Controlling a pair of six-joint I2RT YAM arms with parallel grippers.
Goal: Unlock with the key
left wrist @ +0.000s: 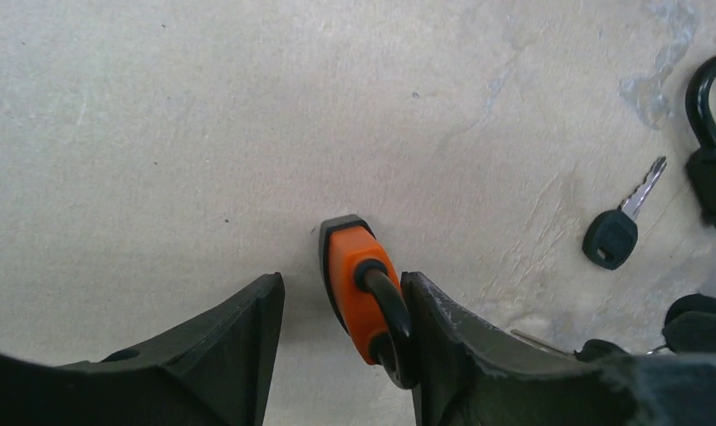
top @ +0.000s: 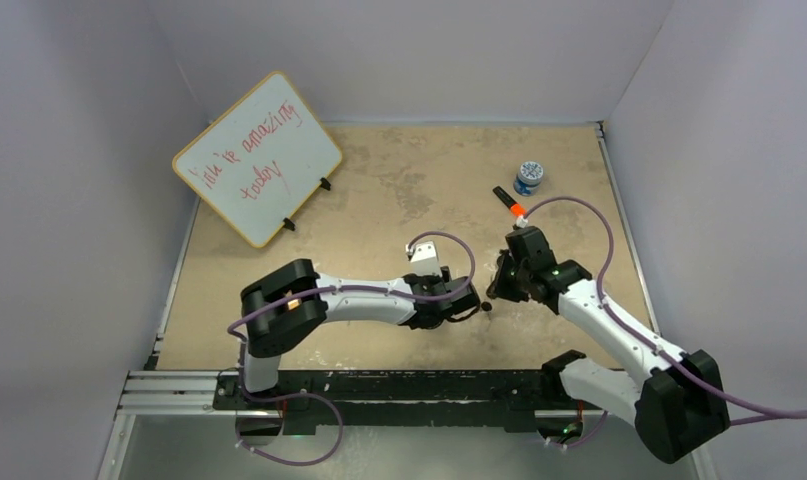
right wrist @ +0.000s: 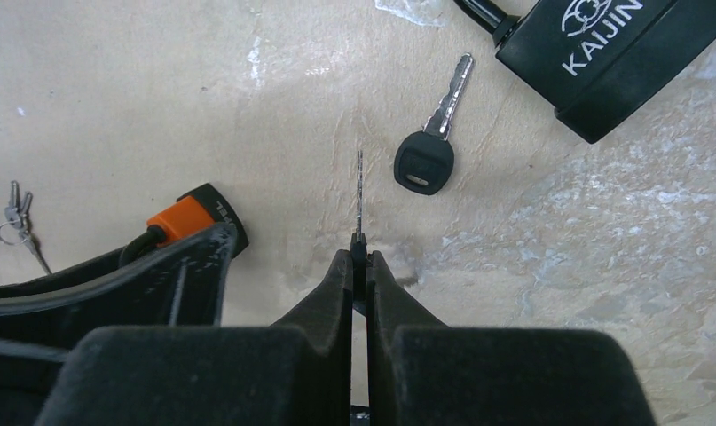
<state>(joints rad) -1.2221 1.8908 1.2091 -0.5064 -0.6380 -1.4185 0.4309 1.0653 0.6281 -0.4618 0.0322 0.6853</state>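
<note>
Flanking the orange padlock (left wrist: pixel 356 282), left end effector (left wrist: pixel 342 288) touches it

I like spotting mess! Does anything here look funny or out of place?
Nothing is spilled or broken. One oddity: a black-headed silver key lies loose on the worn tan tabletop near the black KAIJIN padlock, while the right gripper pinches another thin silver key.

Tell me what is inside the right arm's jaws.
A key, seen edge-on: its thin blade and part of its black head show, sticking out past the tips of the shut right jaws. Its head is partly hidden between them, so its full shape cannot be seen.
</note>
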